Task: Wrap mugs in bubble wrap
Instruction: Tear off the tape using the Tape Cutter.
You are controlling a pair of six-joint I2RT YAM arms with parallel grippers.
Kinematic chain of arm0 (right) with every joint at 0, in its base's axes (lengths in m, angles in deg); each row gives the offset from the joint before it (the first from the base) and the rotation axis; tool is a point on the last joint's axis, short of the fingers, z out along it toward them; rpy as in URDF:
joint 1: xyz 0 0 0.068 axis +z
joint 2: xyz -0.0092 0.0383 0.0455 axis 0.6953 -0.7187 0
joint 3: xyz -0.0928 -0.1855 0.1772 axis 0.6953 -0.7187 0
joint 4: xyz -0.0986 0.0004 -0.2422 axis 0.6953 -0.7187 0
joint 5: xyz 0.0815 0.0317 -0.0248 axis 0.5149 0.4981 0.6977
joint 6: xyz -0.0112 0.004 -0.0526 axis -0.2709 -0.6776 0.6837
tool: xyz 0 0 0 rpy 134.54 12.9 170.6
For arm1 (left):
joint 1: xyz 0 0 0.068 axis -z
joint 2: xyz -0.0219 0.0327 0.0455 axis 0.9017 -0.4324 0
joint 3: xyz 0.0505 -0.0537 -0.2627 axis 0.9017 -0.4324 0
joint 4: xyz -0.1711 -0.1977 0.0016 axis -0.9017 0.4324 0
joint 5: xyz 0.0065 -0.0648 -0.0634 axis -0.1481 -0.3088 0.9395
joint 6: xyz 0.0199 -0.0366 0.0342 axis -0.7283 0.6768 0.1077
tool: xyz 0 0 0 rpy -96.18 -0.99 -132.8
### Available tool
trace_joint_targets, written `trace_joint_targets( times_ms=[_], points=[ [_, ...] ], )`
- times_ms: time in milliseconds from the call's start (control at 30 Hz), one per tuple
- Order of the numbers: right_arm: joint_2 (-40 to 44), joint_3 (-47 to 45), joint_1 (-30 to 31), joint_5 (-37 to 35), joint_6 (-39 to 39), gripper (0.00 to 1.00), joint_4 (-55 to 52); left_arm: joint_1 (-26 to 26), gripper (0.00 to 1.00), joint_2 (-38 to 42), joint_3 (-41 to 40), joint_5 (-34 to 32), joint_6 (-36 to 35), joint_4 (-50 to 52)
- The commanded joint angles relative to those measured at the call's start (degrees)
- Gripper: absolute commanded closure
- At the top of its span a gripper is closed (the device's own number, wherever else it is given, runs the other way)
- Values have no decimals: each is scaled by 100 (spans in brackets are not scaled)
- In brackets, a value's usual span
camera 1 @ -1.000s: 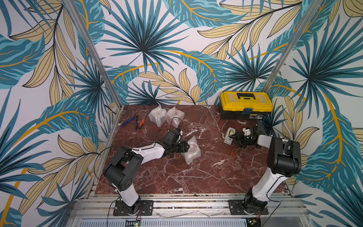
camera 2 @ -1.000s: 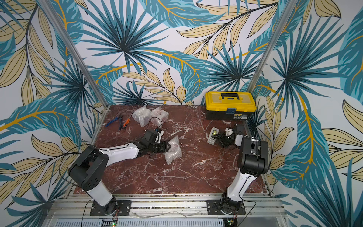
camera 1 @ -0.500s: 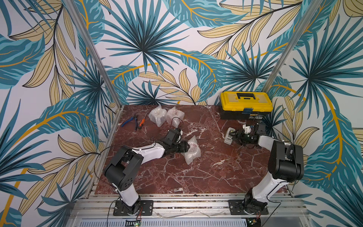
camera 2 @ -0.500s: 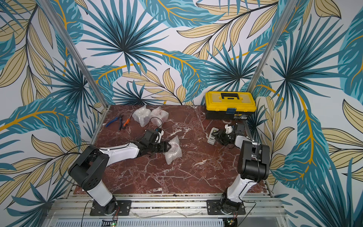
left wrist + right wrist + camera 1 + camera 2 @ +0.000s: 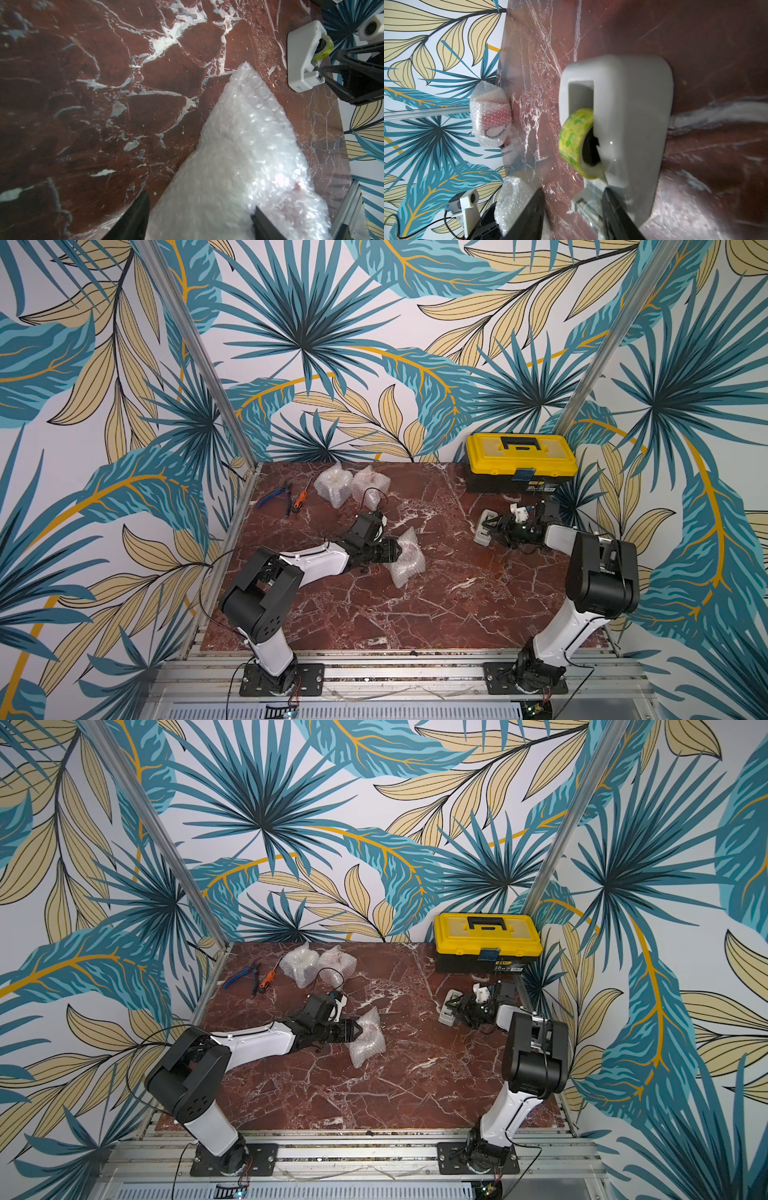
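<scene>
The left gripper (image 5: 398, 552) lies low over the tabletop (image 5: 436, 605), clenched on a bubble wrap (image 5: 409, 570) package. In the left wrist view its two fingers (image 5: 137, 216) press into the wrap (image 5: 239, 155) from either side. The wrap is a closed pouch, and a mug (image 5: 298, 186) shows through it only as a pinkish-red patch just ahead of the fingertips. The free corner of the wrap points away from the gripper, toward the dispenser (image 5: 301, 56).

Beyond this gripper, near the back wall, two more bundles (image 5: 332, 486) (image 5: 370, 485) of wrap sit touching each other. The right wrist view shows red and white through one of them (image 5: 491, 116). Pliers (image 5: 274, 495) and a screwdriver (image 5: 300, 499) lie just beside them, on the side away from the right arm.

The right gripper (image 5: 490, 526) is at the white dispenser (image 5: 482, 536), well apart from the left one. The dispenser's slot holds a yellow-green tape roll (image 5: 571, 135). The jaws stand parted around the dispenser's cutter end (image 5: 588, 204), where a clear strip shows. Whether they pinch it I cannot tell.

Behind the right gripper, a yellow toolbox (image 5: 521, 456) stands against the wall with its lid shut, so its contents are hidden.
</scene>
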Motion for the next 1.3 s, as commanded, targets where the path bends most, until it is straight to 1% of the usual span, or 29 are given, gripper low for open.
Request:
trace_joint_targets(
  times_ms=[0,100,267,400,500,633,667,900,1033,1133,1267],
  points=[
    [-335,-69,30,227,-271,53,211,87,34,-279,-91,-96,-152,699],
    [-407,-166,27,389,-545,55,552,87,34,-292,-70,-85,-152,699],
    [-469,-389,-8,585,-1076,65,1287,87,35,-279,-53,-74,-150,699],
    [-488,-504,-55,619,-1313,73,1631,96,35,-279,-60,-71,-144,698],
    [-481,-602,-74,677,-1508,81,1936,96,35,-288,-54,-70,-135,699],
    [-388,-671,-87,775,-1737,99,2369,105,35,-279,-64,-56,-135,699],
    [-323,-695,-83,784,-1784,100,2454,105,35,-279,-53,-58,-135,699],
    [240,-807,-75,935,-2200,100,3104,113,35,-288,-33,-71,-135,699],
    [484,-1001,-64,1049,-2317,100,3156,122,35,-303,-38,-70,-126,691],
    [709,-1201,-30,1067,-2084,100,2710,130,35,-332,-16,-69,-122,690],
    [1120,-1358,121,903,-1289,100,1566,140,35,-356,2,-72,-126,690]
  ],
)
